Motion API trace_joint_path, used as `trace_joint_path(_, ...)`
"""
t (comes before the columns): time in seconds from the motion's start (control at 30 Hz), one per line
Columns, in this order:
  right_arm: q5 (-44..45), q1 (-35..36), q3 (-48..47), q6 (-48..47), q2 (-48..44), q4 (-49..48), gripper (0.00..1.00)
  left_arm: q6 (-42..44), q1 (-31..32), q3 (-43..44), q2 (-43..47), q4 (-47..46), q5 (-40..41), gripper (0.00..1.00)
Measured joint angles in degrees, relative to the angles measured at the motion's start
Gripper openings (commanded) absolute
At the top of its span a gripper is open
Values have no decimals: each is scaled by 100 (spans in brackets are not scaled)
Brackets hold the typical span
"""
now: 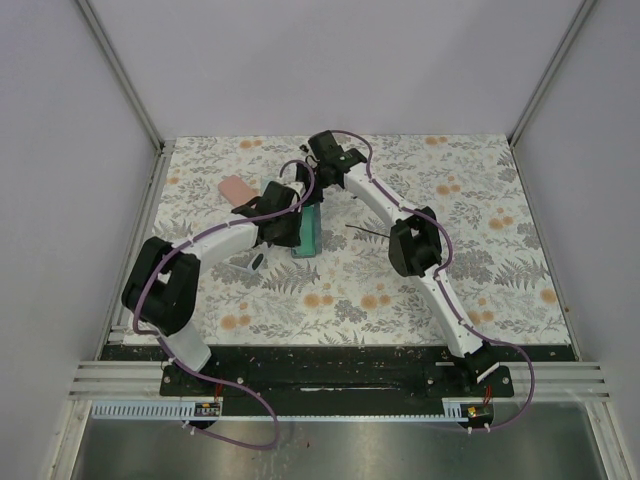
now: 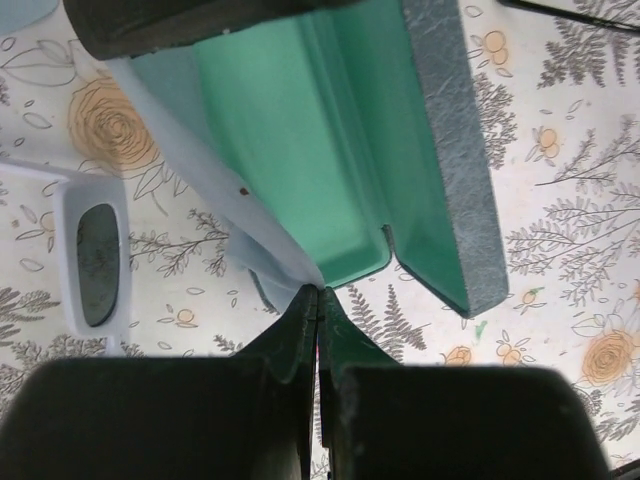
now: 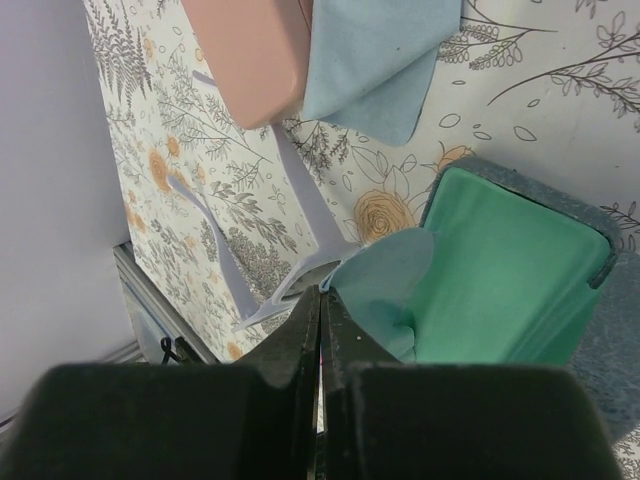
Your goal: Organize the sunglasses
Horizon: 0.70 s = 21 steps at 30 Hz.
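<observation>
Sunglasses with a whitish frame and dark lenses lay nearest your side of the flowered table, arms unfolded, just beside the open case. Your left pincer had its jaws pressed together, the tips right at the case's near corner, where a light blue cloth draped over the green lining. You could not tell whether the tips pinched the cloth's edge or only touched it.

The black pair showed as a thin dark line on the table to the right of the case, apart from it.

Your right pincer was also closed, jaws tight together. Its tips met the cloth's raised edge by the case's far end; whether it gripped the cloth you could not tell.

Farther out sat the pink case. A second light blue cloth lay touching it, partly tucked under its edge.
</observation>
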<state>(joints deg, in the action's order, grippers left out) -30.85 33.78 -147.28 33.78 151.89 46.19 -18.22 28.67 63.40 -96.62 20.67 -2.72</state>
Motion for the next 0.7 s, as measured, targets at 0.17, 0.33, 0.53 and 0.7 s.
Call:
trace_joint_path(0.17,210,-17,0,-68,2,105,0,-7,0,52,-68,-146,-262,0)
trace_joint_path(0.33,505,-20,0,-190,2,343,0,-33,0,72,-188,-282,-492,0)
trace_joint_path(0.53,874,-20,39,-315,0,496,13,-57,2,138,-404,-382,-669,0)
trace_joint_path(0.7,1082,-22,74,-380,0,599,38,-107,13,186,-549,-485,-756,27)
